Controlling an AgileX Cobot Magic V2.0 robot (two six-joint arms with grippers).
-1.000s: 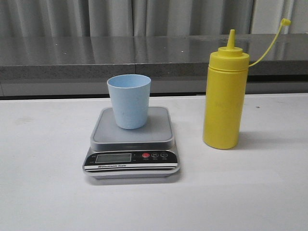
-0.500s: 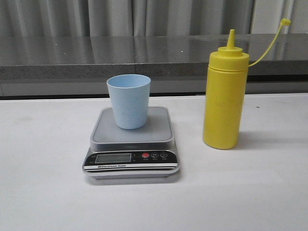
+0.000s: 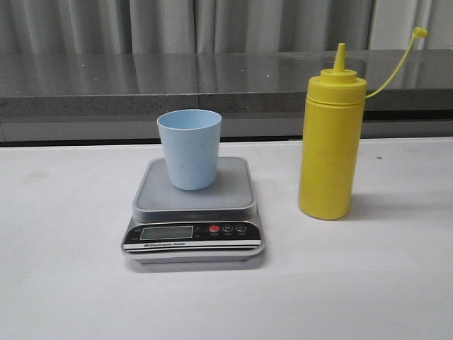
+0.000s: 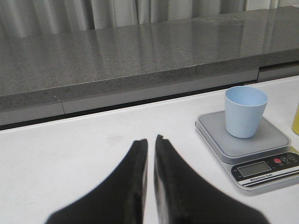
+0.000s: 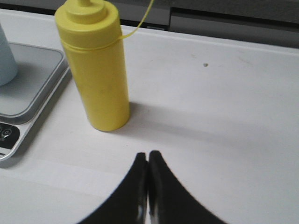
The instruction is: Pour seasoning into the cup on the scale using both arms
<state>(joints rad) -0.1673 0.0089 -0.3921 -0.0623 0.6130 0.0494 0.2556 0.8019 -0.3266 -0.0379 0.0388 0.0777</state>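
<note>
The scale [image 3: 193, 211] sits flat on the white counter [image 3: 368, 283], its display and button row facing the camera in the front view, one red button beside two dark ones. The cup [image 3: 190, 148] stands upright on the scale's steel platform, toward the back of it and a little off centre to the scale's left side as the front view shows it. The cup's mouth is open upward; its inside cannot be made out well enough to say whether anything is in it.

The seasoning [image 3: 330, 144] stands upright on the counter to the right of the scale, near it but not touching, with bare counter between the two. Its pointed nozzle is uncovered, and the small cap [image 3: 420, 32] hangs out on its thin yellow tether, up and away from the scale.

Neither arm shows in the front view. In the left wrist view the left claw [image 4: 150, 143] has its two fingers drawn almost together, only a thin slit between them, gripping nothing; it is over bare counter, well apart from the scale, on the scale's left side. In the right wrist view the right claw [image 5: 148, 157] has its fingers pressed together, also empty; it is over the counter on the far side of the seasoning from the scale, near the bottle but clear of it.
</note>
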